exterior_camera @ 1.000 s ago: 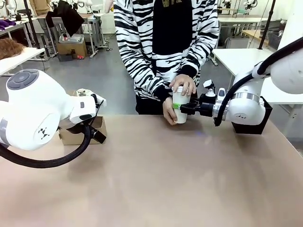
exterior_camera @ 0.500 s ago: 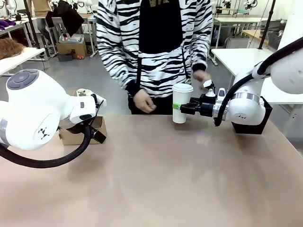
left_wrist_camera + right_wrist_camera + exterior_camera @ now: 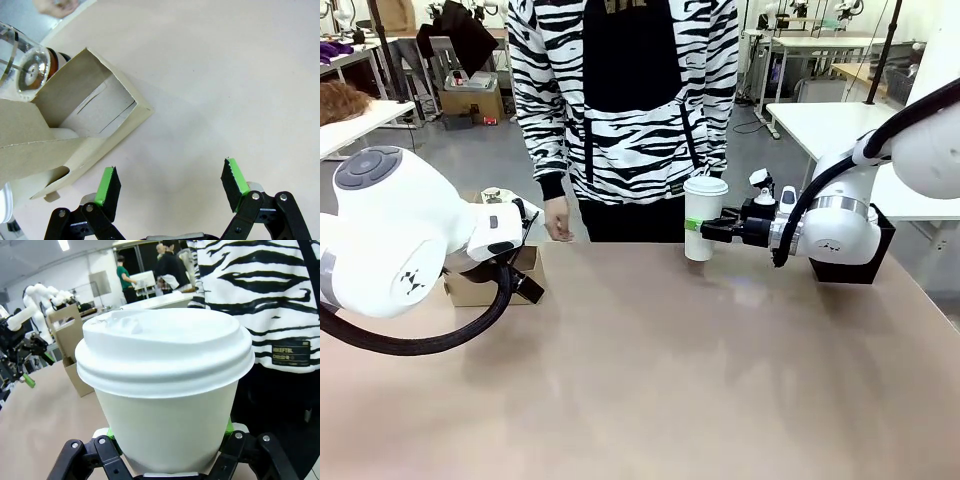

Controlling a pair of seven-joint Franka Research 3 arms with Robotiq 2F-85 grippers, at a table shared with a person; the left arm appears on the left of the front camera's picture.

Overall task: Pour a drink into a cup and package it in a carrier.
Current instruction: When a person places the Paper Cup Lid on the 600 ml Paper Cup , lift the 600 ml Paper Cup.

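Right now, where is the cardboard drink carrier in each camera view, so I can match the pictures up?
Front view: carrier at left, near the table's far edge, partly hidden by the left arm.
Left wrist view: carrier large at upper left, beyond the open fingers.
Right wrist view: carrier small, left of the lidded cup, handle tab upright.
Shared landmark: the tan table it stands on.

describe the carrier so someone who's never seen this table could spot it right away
Start at the far left side of the table, just behind the big white left arm. The carrier is the small brown cardboard box there, with open pockets and an upright handle tab. Its neighbour is a clear glass jug and the cup is white, so it's the only cardboard there.
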